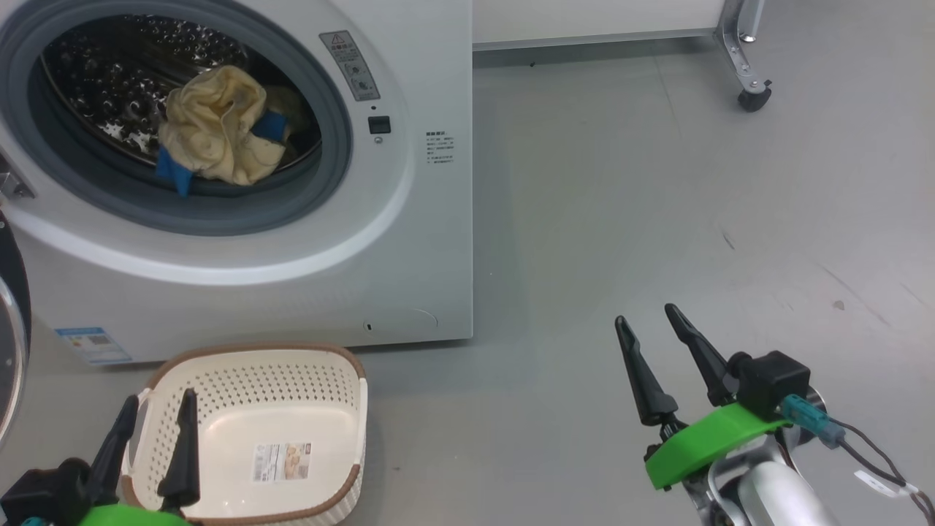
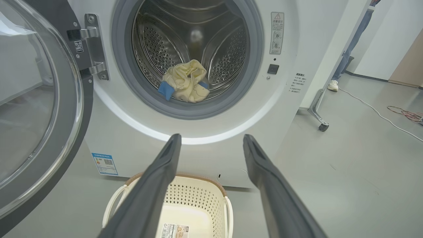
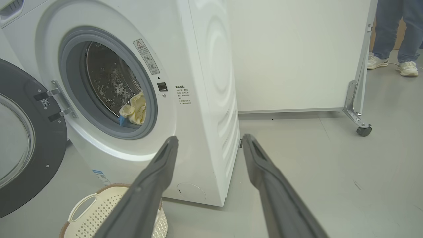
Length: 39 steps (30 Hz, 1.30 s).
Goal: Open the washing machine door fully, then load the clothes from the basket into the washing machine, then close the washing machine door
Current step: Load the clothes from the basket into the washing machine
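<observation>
The white washing machine (image 1: 409, 241) stands open, its black-framed door (image 2: 36, 109) swung wide to the left on its hinge. Cream-yellow clothes (image 1: 215, 135) with blue trim lie inside the steel drum, near the front gasket; the same clothes (image 2: 185, 81) show in the left wrist view. The cream basket (image 1: 307, 380) sits on the floor before the machine, holding just its paper label. My left gripper (image 1: 159, 398) hangs open over the basket's left side. My right gripper (image 1: 646, 315) is open above bare floor to the machine's right.
A white partition on a wheeled metal leg (image 1: 752, 95) stands behind and right of the machine. A person's legs and shoes (image 3: 393, 62) are beyond it. A cable (image 2: 373, 110) runs across the grey floor at far right.
</observation>
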{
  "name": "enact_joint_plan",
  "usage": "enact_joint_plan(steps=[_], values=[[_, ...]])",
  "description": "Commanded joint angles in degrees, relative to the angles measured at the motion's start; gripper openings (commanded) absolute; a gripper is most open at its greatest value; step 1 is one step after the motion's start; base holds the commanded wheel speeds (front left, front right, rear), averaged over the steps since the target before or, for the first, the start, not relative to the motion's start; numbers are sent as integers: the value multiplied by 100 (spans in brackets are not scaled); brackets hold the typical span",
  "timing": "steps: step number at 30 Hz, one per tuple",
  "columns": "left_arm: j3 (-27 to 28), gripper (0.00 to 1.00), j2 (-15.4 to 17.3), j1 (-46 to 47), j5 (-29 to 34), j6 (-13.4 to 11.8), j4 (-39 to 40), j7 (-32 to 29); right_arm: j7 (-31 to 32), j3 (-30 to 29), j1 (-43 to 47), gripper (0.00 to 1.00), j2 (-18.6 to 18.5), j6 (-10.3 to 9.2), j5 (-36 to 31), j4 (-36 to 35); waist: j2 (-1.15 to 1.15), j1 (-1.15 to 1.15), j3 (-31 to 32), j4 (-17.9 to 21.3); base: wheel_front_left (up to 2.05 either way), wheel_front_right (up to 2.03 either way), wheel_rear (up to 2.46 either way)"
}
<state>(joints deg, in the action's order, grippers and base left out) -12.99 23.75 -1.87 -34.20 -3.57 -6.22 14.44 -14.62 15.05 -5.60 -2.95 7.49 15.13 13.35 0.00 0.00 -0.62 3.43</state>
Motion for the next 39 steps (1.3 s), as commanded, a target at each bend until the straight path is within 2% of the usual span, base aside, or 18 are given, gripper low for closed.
enact_joint_plan(steps=[1, 20, 39], values=[[326, 100, 98, 187, 78, -1, 148, 56, -38, 109, -177, 100, 7, 0, 23, -166, 0, 0, -6, 15, 0, 0, 0], [521, 100, -249, 208, 378, 269, -37, 56, -38, 123, -197, 100, 7, 0, -1, -115, 0, 0, -21, 29, 0, 0, 0], [550, 100, -294, 283, 518, 427, -63, 56, -38, 221, -214, 100, 7, 0, -57, -122, 0, 0, -271, 112, 0, 0, 0]])
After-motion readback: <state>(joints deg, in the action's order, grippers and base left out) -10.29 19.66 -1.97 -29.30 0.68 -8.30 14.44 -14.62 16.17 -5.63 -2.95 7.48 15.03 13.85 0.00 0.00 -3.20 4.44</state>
